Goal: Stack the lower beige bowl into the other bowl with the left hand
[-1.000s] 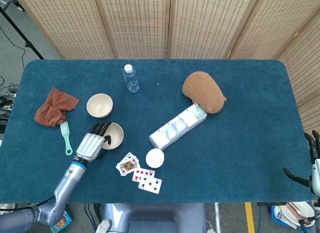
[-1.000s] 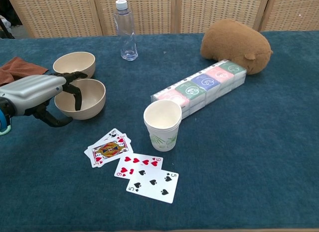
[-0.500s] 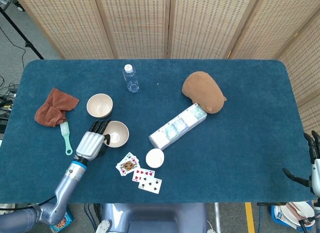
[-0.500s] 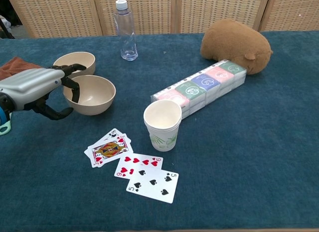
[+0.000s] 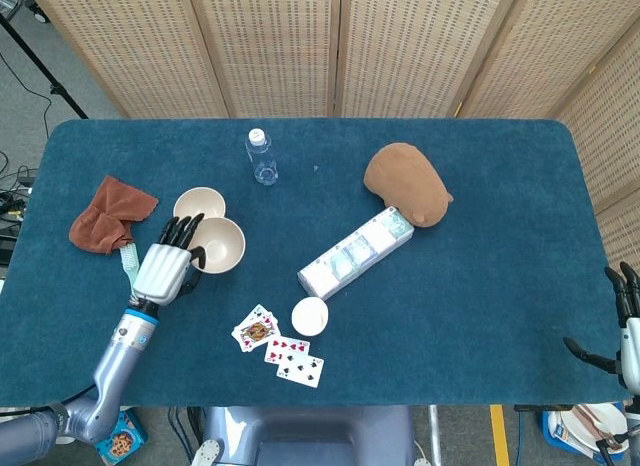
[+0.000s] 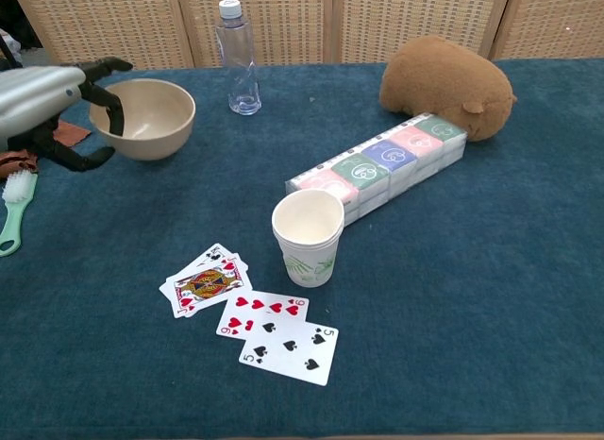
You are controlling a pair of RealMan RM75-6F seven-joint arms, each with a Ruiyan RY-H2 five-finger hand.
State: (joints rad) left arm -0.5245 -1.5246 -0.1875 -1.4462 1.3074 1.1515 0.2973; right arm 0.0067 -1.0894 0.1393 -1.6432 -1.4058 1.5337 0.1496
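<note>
On the blue table (image 5: pixel 480 286) we see, largest first, a brown plush (image 5: pixel 405 183), then a long box of packets (image 6: pixel 377 164) just in front of it; its labels are too small for us to read. Our left hand (image 5: pixel 165 269) pinches the near rim of the lower bowl (image 6: pixel 142 117), fingers inside and thumb under, and holds it clear of the table. From the head view this bowl overlaps the edge of the other bowl (image 5: pixel 196 204), which the chest view hides behind it. Our right hand (image 5: pixel 622 331) hangs off the table's right edge with its fingers spread and nothing in them. A brown cloth (image 5: pixel 110 214) lies far left, a bottle (image 6: pixel 237 56) stands behind, a green brush (image 6: pixel 12 211) lies beside the left hand, a paper cup (image 6: pixel 308 236) with green print stands mid-table, and cards (image 6: pixel 250 313) show a nine of hearts and five of spades.
</note>
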